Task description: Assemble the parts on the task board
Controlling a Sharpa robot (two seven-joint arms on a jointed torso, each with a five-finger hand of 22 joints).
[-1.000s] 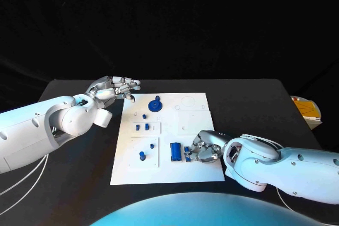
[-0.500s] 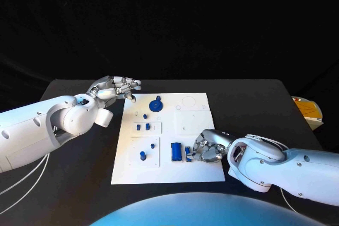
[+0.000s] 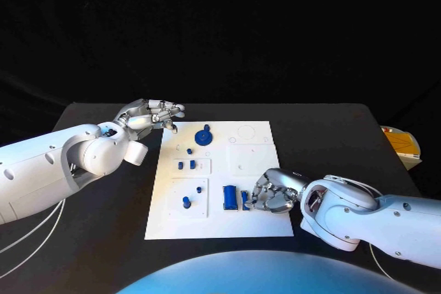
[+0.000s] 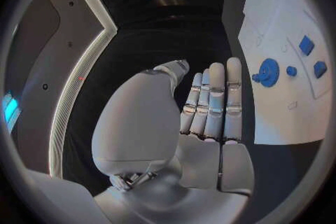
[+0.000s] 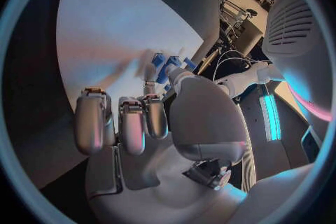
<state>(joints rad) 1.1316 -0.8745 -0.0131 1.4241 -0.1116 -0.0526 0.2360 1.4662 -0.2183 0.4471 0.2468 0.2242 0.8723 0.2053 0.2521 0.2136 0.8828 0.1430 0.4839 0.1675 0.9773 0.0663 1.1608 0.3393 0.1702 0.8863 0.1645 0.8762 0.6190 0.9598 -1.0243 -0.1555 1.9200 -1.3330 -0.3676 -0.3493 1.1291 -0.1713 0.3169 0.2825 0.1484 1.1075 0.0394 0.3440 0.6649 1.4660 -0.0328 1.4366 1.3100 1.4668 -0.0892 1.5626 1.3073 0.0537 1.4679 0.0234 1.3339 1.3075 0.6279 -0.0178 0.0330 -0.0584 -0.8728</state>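
- Several blue parts sit on the white task board [image 3: 220, 179] in the head view: a gear-shaped piece [image 3: 202, 137] near the far edge, two small blocks [image 3: 187, 164] in a recessed panel, small pegs [image 3: 189, 199] in a nearer panel, and an upright oblong block [image 3: 229, 197]. The right hand [image 3: 269, 191] is held over the board, fingers curled at a small blue part [image 3: 245, 199] just beside that block; whether it grips the part I cannot tell. The far right of the board looks unfilled, so I judge the assembly partly done.
- The left hand [image 3: 151, 114] hovers at the board's far left corner, fingers loosely curled, holding nothing.
- In the left wrist view, the left hand [image 4: 203, 117] shows straight fingers side by side and an empty palm, with the gear-shaped piece [image 4: 268, 72] on the board beyond.
- In the right wrist view, fingers [image 5: 119, 120] curl over the board, the blue part [image 5: 164, 66] at the fingertips, contact hidden.
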